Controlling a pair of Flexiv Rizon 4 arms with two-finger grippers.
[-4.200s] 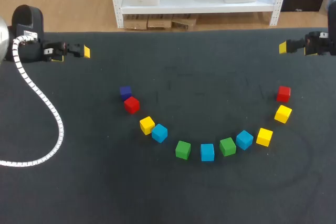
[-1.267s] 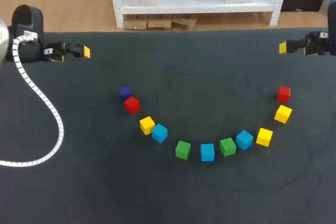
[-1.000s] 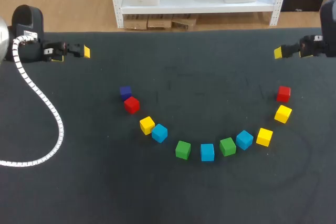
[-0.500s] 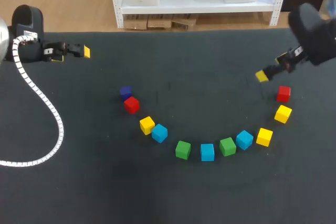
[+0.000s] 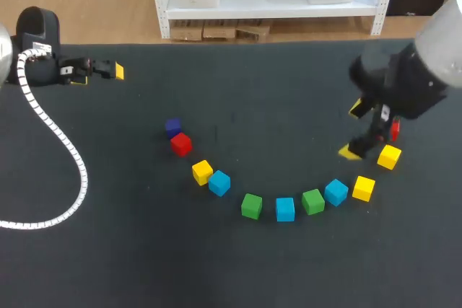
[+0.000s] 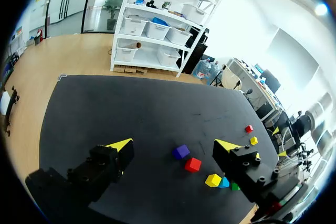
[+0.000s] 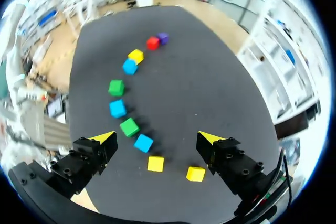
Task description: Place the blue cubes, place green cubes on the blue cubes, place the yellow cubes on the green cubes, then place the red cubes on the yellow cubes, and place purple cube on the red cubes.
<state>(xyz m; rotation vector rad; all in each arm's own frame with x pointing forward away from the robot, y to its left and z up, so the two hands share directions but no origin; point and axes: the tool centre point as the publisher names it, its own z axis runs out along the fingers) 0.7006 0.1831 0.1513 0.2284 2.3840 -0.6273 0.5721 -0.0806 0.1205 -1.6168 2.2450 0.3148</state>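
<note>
Stacking not yet begun: blue cubes (image 5: 285,209), green cubes (image 5: 251,205), yellow cubes (image 5: 202,172), red cubes (image 5: 181,143) and purple cube (image 5: 172,128) lie singly in an arc on the worktop (image 5: 253,84), my right end effector (image 5: 353,130) spread wide above its 3 o'clock end, my left end effector (image 5: 114,71) wide and empty at 10 o'clock

A broad table (image 5: 238,70) with a matte black top lies under soft, even light.

A robotics lab (a robot arm (image 5: 406,88) over a black table (image 5: 144,257)).
</note>
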